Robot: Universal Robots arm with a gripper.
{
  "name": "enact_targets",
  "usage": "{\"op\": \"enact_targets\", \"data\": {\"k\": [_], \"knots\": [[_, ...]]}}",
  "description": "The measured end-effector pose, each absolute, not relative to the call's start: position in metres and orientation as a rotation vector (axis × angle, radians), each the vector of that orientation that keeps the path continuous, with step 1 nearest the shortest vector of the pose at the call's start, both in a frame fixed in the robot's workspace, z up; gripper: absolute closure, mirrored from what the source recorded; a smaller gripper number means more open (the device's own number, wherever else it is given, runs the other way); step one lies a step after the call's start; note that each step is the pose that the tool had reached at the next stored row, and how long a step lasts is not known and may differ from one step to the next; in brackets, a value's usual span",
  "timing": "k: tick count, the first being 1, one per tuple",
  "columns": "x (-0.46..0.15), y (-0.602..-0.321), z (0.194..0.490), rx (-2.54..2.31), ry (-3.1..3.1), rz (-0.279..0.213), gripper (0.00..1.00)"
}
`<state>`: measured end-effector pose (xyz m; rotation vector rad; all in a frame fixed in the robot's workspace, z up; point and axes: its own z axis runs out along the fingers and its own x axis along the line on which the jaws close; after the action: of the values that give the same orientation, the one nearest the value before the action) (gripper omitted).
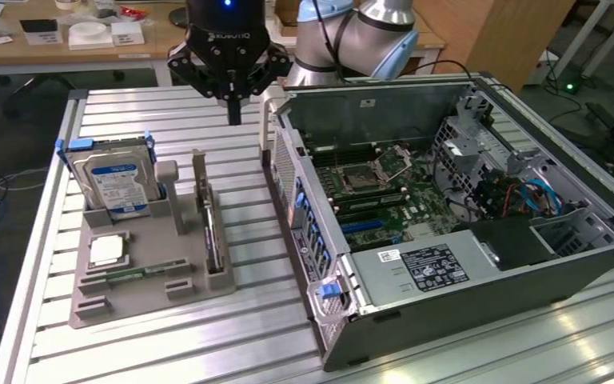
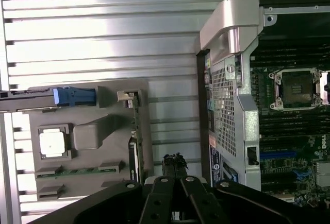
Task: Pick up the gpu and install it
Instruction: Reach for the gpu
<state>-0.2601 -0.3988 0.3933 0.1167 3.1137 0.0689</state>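
Observation:
The gpu [image 1: 210,234] is a thin dark card standing on its long edge between two grey posts of the parts holder [image 1: 147,300]. In the wrist view the gpu [image 2: 135,131] shows edge-on as a narrow strip. My gripper [image 1: 234,114] hangs above the slatted table, behind the holder and next to the case's rear corner, well above and apart from the card. Its fingers are shut together with nothing between them. In the wrist view the gripper [image 2: 174,165] sits just beside the card's line. The open computer case [image 1: 446,208] lies at the exterior view's right, motherboard [image 2: 289,126] exposed.
On the holder also stand a silver hard drive [image 1: 115,182] with a blue-white label, a processor [image 1: 106,250] and a narrow green memory stick [image 1: 137,273]. The case's side wall [image 2: 227,105] rises close to the holder. A cluttered desk [image 1: 73,36] lies behind.

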Motion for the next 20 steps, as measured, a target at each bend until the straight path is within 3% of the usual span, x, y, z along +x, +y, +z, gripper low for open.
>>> {"op": "enact_targets", "data": {"k": [20], "knots": [[-0.291,-0.399,0.393,0.117,3.114,0.069,0.89]]}}
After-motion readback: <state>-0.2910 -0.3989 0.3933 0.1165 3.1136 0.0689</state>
